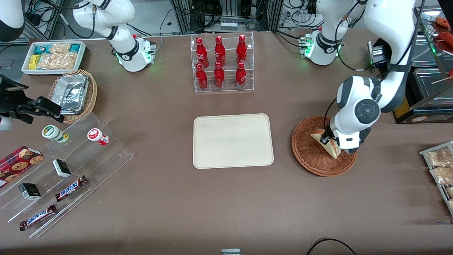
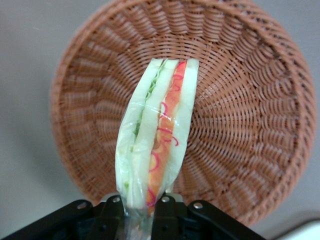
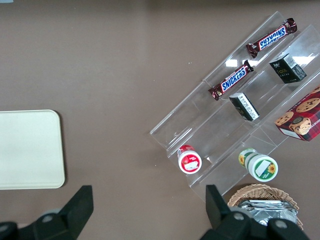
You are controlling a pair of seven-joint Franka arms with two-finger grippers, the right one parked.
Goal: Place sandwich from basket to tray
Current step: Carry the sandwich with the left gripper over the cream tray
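Note:
The sandwich (image 1: 327, 142) (image 2: 157, 132) is a plastic-wrapped wedge of pale bread with orange and green filling. My left gripper (image 1: 334, 140) (image 2: 138, 210) is shut on its narrow end, holding it over the reddish-brown wicker basket (image 1: 311, 156) (image 2: 240, 100). In the left wrist view the black fingers (image 2: 172, 215) pinch the wrap, and the wedge points away from them above the basket's woven floor. The cream rectangular tray (image 1: 233, 140) (image 3: 30, 150) lies flat and bare beside the basket, toward the parked arm's end of the table.
A clear rack of red bottles (image 1: 222, 63) stands farther from the front camera than the tray. Stepped acrylic shelves (image 1: 67, 166) with snack bars, boxes and cups sit toward the parked arm's end, with a tan foil-tray basket (image 1: 74, 94) and a white snack bin (image 1: 53, 56). Packaged snacks (image 1: 440, 170) lie toward the working arm's end.

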